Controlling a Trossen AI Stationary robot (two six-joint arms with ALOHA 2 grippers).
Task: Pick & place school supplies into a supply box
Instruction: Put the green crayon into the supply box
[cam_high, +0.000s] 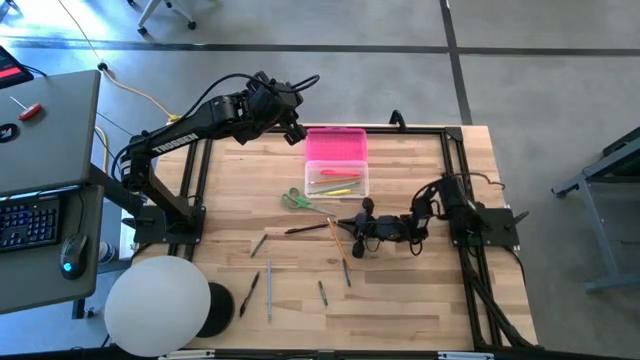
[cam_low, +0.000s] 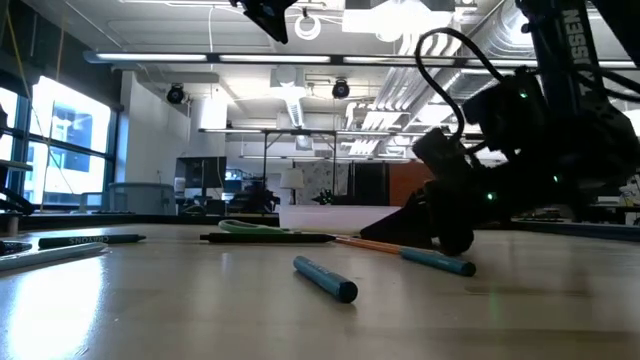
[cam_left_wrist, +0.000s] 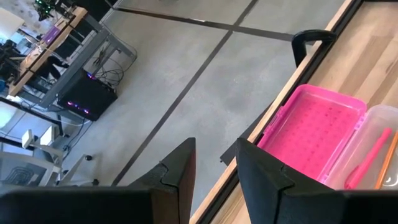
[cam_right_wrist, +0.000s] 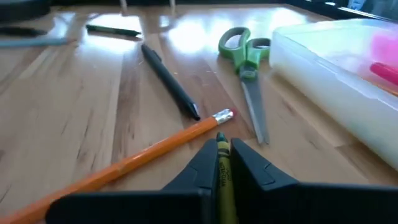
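Your right pincer (cam_right_wrist: 222, 163) sits low on the tabletop (cam_high: 400, 300), its two dark fingers drawn together and clamped on a thin yellow-green crayon (cam_right_wrist: 222, 168) that runs up between them. Just ahead of its tip lies an orange pencil (cam_right_wrist: 143, 155), eraser end toward the green-handled scissors (cam_right_wrist: 245, 68). A black pen (cam_right_wrist: 169, 81) lies beside the pencil, its point near the eraser.

From above, you can see the right pincer (cam_high: 362, 226) in the middle of the tabletop, just short of the supply box (cam_high: 337, 160). The box lies open toward the far edge, its pink lid (cam_high: 336, 143) folded back and its clear base (cam_high: 338, 181) already holding a few pink, orange and yellow sticks. The scissors (cam_high: 294, 199) rest just beside the base's near corner.

More pens and pencils lie scattered nearer the front edge, well apart from the box, among them a grey pen (cam_high: 269, 290) and a black one (cam_high: 248, 294).

Your left pincer (cam_high: 292, 122) hangs above the far edge of the tabletop, next to the pink lid (cam_left_wrist: 314, 134), fingers apart and holding nothing.
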